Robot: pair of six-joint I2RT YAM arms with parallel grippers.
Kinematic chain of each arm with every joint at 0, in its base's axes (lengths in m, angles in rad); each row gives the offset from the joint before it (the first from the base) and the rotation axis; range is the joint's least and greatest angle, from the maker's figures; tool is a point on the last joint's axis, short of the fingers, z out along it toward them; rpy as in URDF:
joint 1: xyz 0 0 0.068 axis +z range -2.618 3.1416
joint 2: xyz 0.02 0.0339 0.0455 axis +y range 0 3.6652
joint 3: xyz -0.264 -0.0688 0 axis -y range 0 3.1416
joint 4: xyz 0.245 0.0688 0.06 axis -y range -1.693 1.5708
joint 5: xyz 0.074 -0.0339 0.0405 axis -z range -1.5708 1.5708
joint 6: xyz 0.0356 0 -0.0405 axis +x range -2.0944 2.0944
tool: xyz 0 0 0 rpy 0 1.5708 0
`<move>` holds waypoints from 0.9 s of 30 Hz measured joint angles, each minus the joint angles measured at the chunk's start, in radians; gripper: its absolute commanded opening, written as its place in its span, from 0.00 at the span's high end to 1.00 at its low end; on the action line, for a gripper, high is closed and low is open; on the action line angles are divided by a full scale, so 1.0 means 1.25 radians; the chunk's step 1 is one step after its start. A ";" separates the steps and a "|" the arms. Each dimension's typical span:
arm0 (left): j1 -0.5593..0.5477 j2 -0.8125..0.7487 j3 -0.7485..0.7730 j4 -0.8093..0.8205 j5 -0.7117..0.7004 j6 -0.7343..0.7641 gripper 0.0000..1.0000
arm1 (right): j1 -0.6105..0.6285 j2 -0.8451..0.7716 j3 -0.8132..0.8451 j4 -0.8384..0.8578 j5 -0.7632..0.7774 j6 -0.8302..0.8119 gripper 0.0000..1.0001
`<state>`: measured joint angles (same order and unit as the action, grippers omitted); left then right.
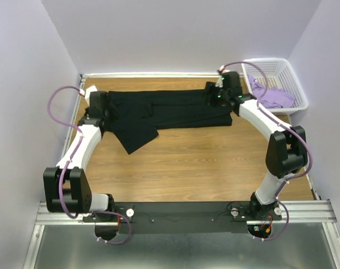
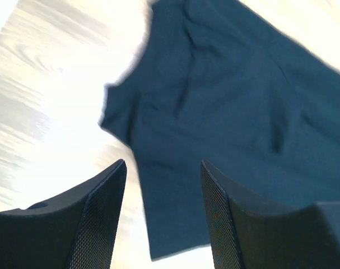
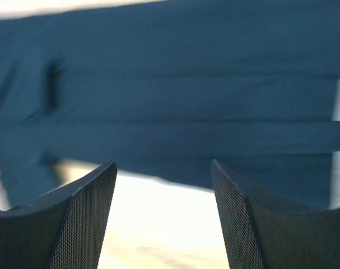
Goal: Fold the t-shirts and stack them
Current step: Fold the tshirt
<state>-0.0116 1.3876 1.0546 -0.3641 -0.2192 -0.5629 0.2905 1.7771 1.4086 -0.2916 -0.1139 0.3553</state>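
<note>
The black t-shirt (image 1: 170, 111) lies folded lengthwise in a long band across the far part of the table, with one sleeve sticking out toward the front left. It shows in the left wrist view (image 2: 231, 101) and the right wrist view (image 3: 170, 84). My left gripper (image 1: 105, 106) hovers over its left end, open and empty (image 2: 164, 168). My right gripper (image 1: 214, 94) hovers over its right end, open and empty (image 3: 164, 168). The lavender t-shirt (image 1: 273, 96) lies crumpled in the white basket.
The white lattice basket (image 1: 279, 67) stands at the far right corner. Walls close in the table at the back and on both sides. Bare wooden table (image 1: 181, 162) lies in front of the black shirt.
</note>
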 measured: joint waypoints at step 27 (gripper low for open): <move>-0.139 0.010 -0.309 0.052 0.063 -0.082 0.63 | 0.334 0.300 -0.008 0.293 -0.209 0.172 0.33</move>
<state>-0.1860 1.4002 0.6689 -0.2985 -0.1402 -0.6655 0.7078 2.1521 1.3983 0.0742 -0.3748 0.5709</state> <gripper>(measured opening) 0.466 0.674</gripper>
